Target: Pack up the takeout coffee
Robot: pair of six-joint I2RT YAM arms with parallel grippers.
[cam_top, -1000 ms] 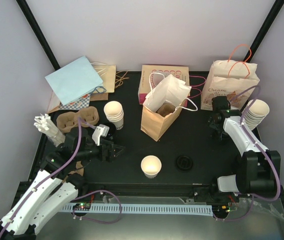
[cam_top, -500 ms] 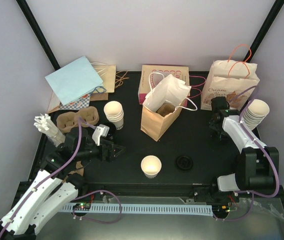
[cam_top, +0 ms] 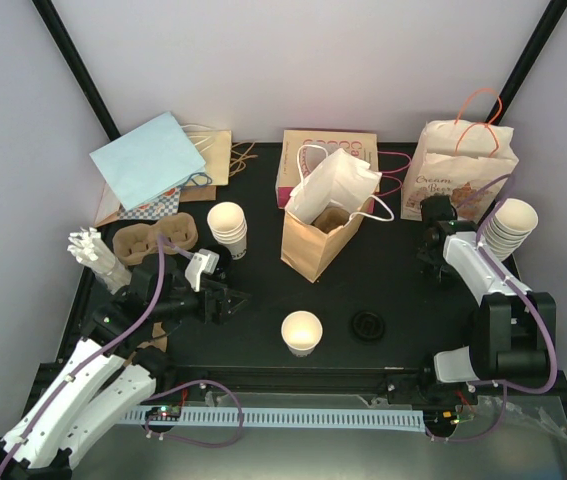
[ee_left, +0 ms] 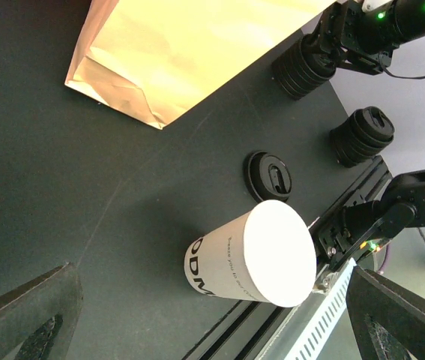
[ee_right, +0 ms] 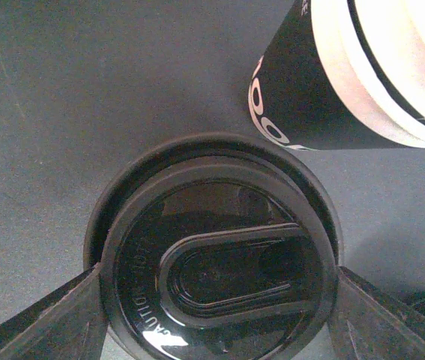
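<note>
While the cream paper cup (cam_top: pixel 301 332) stood upright and uncapped at the near edge of the worktop (cam_top: pixel 403 290), its long axis vertical and a loose black lid (cam_top: pixel 368 325) lying flat just to its right, the left gripper (cam_top: pixel 231 303) hung empty with its jaws wide apart, near the cup on its left and the nearer of the two. A sideways reach to the right would likely pass above the cup. The right gripper (cam_top: pixel 431 255) was well apart at the far right, its fingers (ee_right: pixel 40 319) flanking the top lid (ee_right: pixel 219 277) of a stack; whether they gripped it could not be told.
</note>
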